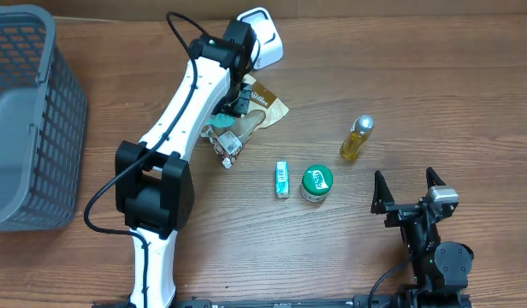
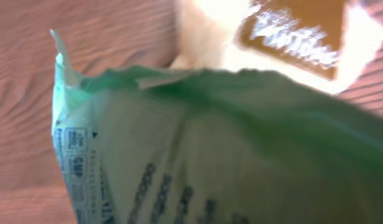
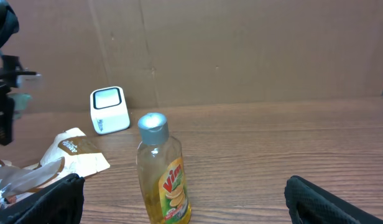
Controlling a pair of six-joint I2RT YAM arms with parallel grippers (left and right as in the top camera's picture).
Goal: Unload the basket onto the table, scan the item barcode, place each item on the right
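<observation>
Green pouch (image 2: 198,155) looks light, soft and crinkly, so pinch its flat edge seam. Left gripper (image 1: 236,103) is right on it, can't tell if it's gripping. Right gripper (image 1: 404,178) is wide open, holding nothing.

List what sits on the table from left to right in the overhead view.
grey basket → green pouch → teal box → green-lidded jar → yellow bottle → right gripper. Left out, since they overlap others sideways: brown packet, white scanner.
</observation>
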